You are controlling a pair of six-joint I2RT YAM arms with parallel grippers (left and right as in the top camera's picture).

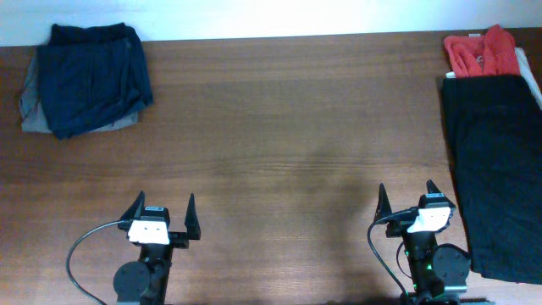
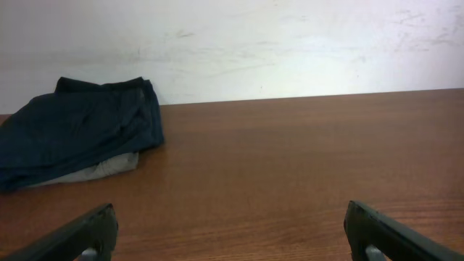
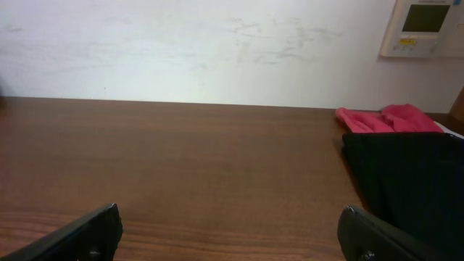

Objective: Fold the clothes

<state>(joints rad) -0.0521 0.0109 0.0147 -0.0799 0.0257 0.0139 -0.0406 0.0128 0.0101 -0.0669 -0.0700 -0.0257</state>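
Gaping wide, the left fingers [image 1: 135, 208] sit at about 7 o'clock in the overhead view, with nothing between them and no cloth near. The right fingers [image 1: 382, 203] at 5 o'clock are equally far apart and hold nothing. The black garment [image 1: 495, 178] lies just beside them at their 3 o'clock, but they do not touch it. Whether either pair rests on the bench [image 1: 279, 127] cannot be told.

The black garment lies in a long strip down the bench's 3 o'clock edge, cut off by the frame on its right side. A coral-red garment [image 1: 478, 49] is bunched at 1 o'clock, touching its far end. At 10 o'clock a navy garment [image 1: 89, 72] lies on a grey garment [image 1: 30, 110], which shows only as a rim along the left and near sides.

Each wrist view shows only the tips of its own fingers, at the lower corners. The left wrist view takes in the navy pile at 10 o'clock; the right takes in the black and coral cloth at 2 o'clock.
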